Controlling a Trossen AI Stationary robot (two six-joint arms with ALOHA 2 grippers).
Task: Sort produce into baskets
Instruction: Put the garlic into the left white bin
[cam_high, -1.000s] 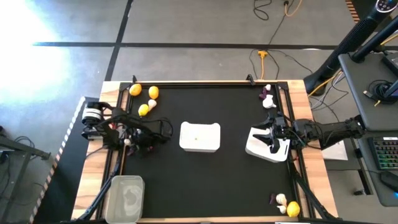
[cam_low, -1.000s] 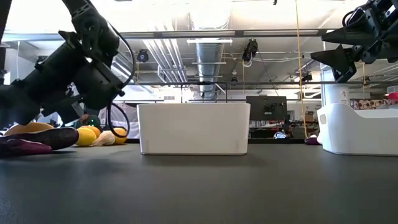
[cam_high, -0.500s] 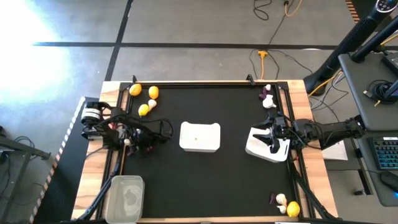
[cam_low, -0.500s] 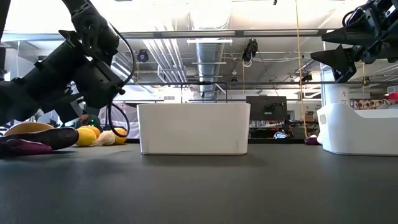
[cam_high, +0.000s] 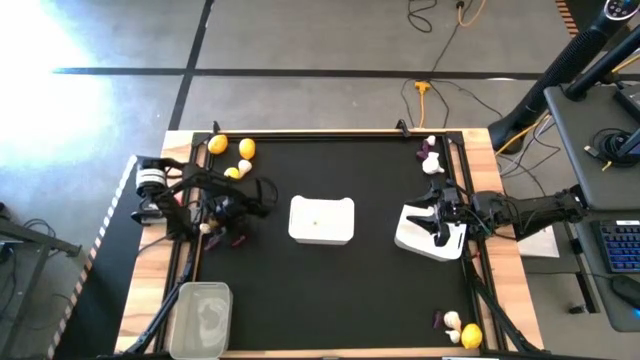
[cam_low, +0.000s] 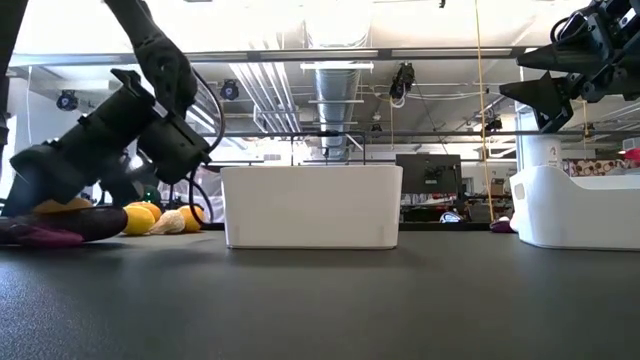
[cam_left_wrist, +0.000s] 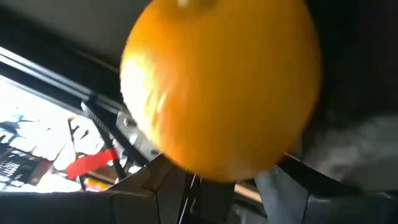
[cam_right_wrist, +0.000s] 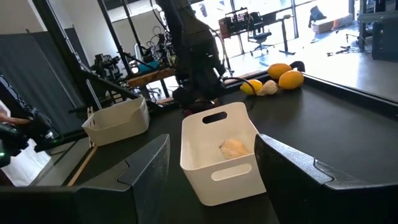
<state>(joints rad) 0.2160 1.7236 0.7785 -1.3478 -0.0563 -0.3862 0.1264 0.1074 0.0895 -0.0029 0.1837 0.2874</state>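
Observation:
A round yellow-orange fruit (cam_left_wrist: 217, 87) fills the left wrist view, and my left gripper (cam_high: 222, 212) is shut on it at the mat's left side. Dark purple vegetables (cam_low: 55, 230) and a white bulb (cam_high: 205, 229) lie on the mat right beside it. More yellow fruits (cam_high: 247, 149) and a bulb (cam_low: 168, 222) lie at the far left. My right gripper (cam_high: 440, 218) hangs open above the right white tray (cam_high: 412, 238). The middle white tray (cam_right_wrist: 217, 155) holds a pale bulb (cam_right_wrist: 235, 148). A clear tub (cam_high: 202, 318) stands at the near left. My left gripper has the yellow-orange fruit between its two fingers (cam_left_wrist: 283, 183), which meet the fruit's lower sides (cam_left_wrist: 261, 165). The fingers come slanting down from the table's left side. The fruit sits low beside the purple vegetables; whether it rests on the mat, I cannot tell.
More produce lies in the far right corner (cam_high: 431, 158) and the near right corner (cam_high: 460, 328). The mat has a raised black border (cam_high: 300, 133). Bare mat lies between the trays and along the near side (cam_low: 320, 300).
My left gripper has swung a little toward the table's far edge and tipped down over the yellow-orange fruit, which it now covers in the low view. My right gripper has kept still.

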